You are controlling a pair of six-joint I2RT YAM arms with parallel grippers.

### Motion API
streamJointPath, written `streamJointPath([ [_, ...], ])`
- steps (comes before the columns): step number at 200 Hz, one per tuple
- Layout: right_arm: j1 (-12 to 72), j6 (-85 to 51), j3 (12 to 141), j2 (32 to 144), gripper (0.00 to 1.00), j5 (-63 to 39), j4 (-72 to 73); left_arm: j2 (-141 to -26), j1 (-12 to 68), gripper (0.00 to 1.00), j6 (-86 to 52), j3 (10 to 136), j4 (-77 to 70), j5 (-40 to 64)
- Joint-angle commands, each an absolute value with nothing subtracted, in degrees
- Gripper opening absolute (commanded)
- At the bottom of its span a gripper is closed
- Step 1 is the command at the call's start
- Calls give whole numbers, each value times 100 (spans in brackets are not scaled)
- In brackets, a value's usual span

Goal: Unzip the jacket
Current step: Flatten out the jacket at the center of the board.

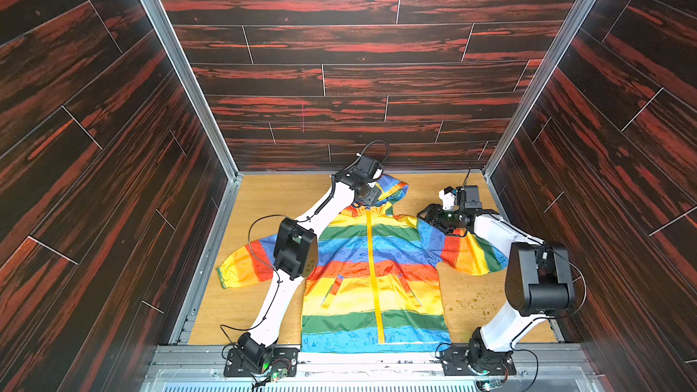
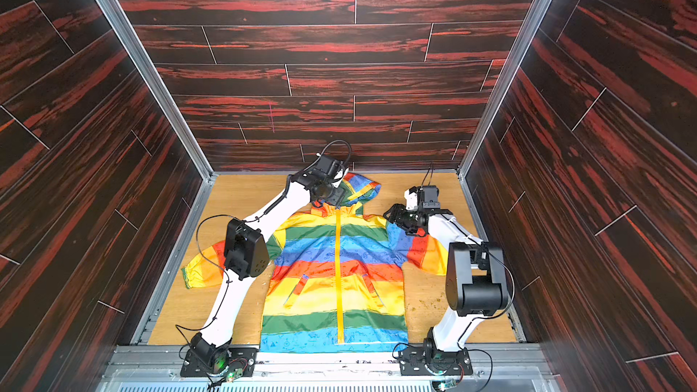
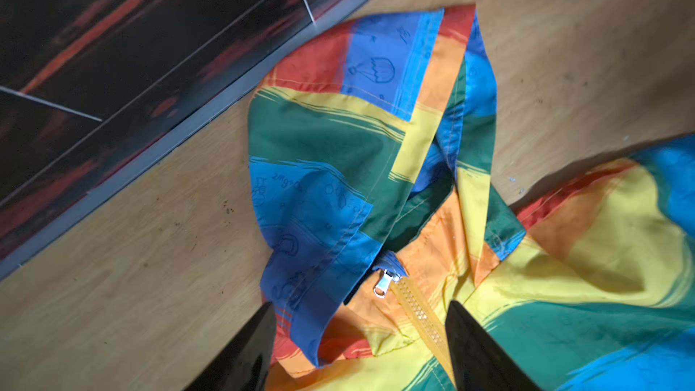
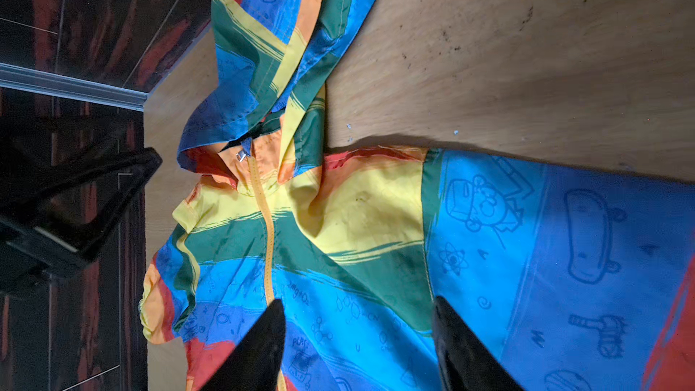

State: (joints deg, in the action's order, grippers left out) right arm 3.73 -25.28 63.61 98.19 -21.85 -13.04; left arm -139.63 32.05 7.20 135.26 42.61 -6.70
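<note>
A robot test cell in a lab: dark red wood-print wall panels (image 1: 339,43) set in aluminium posts (image 1: 177,62) box in a pale wooden surface (image 1: 271,197). The left arm (image 1: 279,296) and right arm (image 1: 505,326) are bolted to a metal rail (image 1: 377,362), with loose cables (image 1: 249,237) and a bare circuit board (image 1: 278,374).

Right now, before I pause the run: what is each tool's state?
Left tool: open, holding nothing.
Right tool: open, holding nothing.

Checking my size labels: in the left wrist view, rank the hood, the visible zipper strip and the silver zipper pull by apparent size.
Largest: hood.
Then: zipper strip.
Smallest: zipper pull.
Similar nearness, so the ranking holds.
</note>
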Motion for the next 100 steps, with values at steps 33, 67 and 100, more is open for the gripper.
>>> streamJointPath([
  [33,288,-2302,6461,9591,63,-2135,-1573,-14600,3190,71,1700,14410,5498,-1393],
  [67,278,-2301,6513,9656,63,-2156,-1582,-14561,3199,70,1918,14203,5318,-1728],
  [100,275,-2329,6497,9695,63,-2153,-1582,-14736,3199,68,1958,14326,5223,-2244],
])
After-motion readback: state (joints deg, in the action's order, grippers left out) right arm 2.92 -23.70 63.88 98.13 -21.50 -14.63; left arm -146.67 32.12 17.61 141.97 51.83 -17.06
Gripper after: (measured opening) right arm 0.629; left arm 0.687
